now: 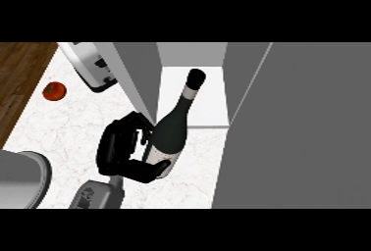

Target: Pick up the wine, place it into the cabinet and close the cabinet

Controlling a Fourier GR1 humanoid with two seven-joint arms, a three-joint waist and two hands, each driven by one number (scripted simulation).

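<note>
**Wine bottle held at the cabinet mouth**

The left hand (124, 149) has its fingers (148, 171) curled round the base of the dark glass wine bottle (172, 128). The bottle tilts above the white marble surface (65, 122), its neck reaching into the open grey cabinet (192, 100).

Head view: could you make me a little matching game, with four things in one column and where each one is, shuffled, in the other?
Things:
1. wine bottle
2. tomato
3. toaster
4. cabinet door

Places:
A. open, filling the view's right side
B. on the counter near its left edge, beside the wooden floor
C. held in the left hand, neck pointing into the cabinet
D. at the top left, on the counter

Pairs: 1-C, 2-B, 3-D, 4-A
</note>
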